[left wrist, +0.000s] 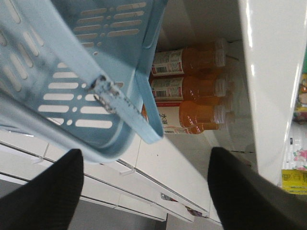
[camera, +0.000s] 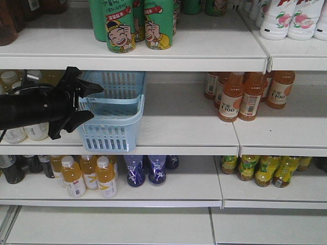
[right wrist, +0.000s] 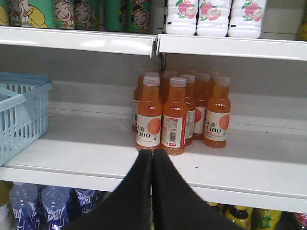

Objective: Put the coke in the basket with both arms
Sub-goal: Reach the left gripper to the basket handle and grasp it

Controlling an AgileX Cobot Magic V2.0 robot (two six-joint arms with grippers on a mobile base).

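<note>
The coke can shows in no view. The light blue basket [camera: 115, 109] stands on the middle shelf at the left; it also shows in the left wrist view [left wrist: 57, 72] and at the left edge of the right wrist view [right wrist: 19, 115]. My left gripper [camera: 91, 104] is open, its jaws spread wide at the basket's left side. In its own view [left wrist: 146, 158] nothing lies between the fingers, and the basket's thin handle [left wrist: 148, 120] hangs just ahead. My right gripper [right wrist: 152, 153] is shut and empty, in front of the shelf edge below the orange bottles. It is out of the front view.
Orange C100 bottles [camera: 240, 97] [right wrist: 175, 115] stand on the middle shelf, right of the basket. Green cartoon cans [camera: 122, 25] and white bottles [camera: 286, 18] fill the top shelf. Yellow juice [camera: 87, 176], blue bottles [camera: 145, 171] and green-yellow bottles [camera: 260, 171] stand on the lower shelf.
</note>
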